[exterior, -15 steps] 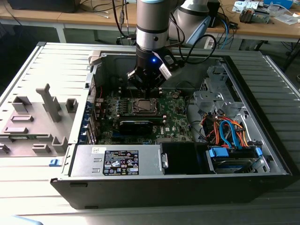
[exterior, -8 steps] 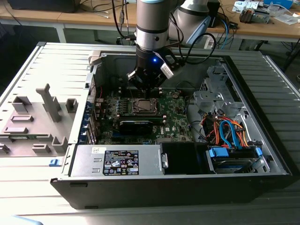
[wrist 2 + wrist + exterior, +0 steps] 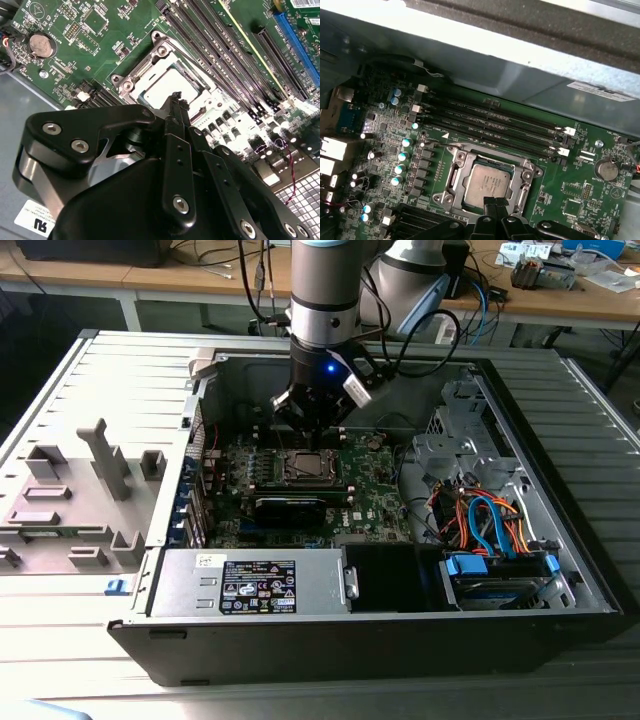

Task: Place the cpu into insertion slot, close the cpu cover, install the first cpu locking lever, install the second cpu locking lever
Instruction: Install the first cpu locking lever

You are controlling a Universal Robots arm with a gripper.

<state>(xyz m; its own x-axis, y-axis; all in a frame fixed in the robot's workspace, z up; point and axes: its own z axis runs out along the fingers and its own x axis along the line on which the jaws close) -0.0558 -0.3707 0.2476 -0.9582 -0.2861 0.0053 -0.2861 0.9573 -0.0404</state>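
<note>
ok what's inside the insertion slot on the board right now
The cpu sits in the insertion slot, its silver-grey top showing through the cpu cover lying flat around it. The gripper hides the chip's near edge; the contacts beneath are covered.

The robot arm (image 3: 323, 290) is pointing straight down in the exterior view, with a small blue light glowing on its wrist. The black end effector (image 3: 495, 204) is hanging low at the arm's end, its two thin fingers (image 3: 176, 107) pressing together at the tips.
</note>
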